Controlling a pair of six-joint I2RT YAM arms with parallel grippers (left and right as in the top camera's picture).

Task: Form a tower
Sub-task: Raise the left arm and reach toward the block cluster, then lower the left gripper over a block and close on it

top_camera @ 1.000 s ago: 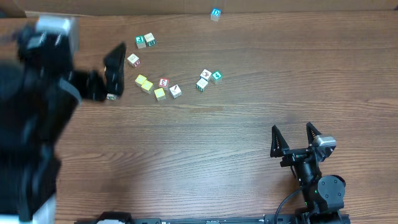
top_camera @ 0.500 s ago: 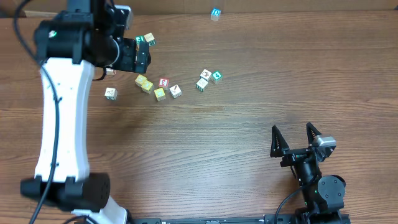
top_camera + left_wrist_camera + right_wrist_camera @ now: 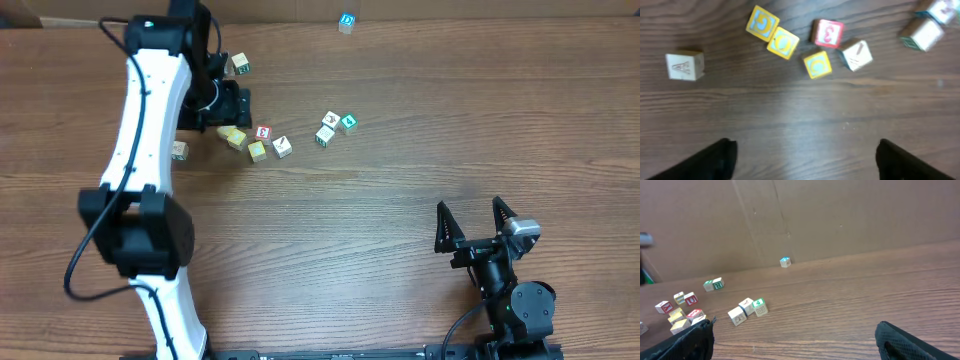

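The left gripper [image 3: 805, 152] has its two black fingers [image 3: 715, 160] far apart; only bare table [image 3: 800, 115] shows between them, so it holds nothing. Just past the fingers lie three yellow cubes [image 3: 783, 42] close together; a red cube with a 3 [image 3: 828, 32] sits near them; a white cube [image 3: 856, 54] sits just beside the last yellow one; a white cube with an A [image 3: 685, 65] sits off on its own.

The right gripper [image 3: 468, 212] has its jaws spread wide too, with nothing in them; it is at the near side of the table, well apart from all the cubes.

The green "4" cube [image 3: 759, 305] sits on the wood beside two white cubes [image 3: 746, 306], not on a yellow one; every cube I can see lies flat on the table, so no tower stands yet. A blue cube [image 3: 346, 22] sits alone by the brown cardboard wall [image 3: 840, 215].
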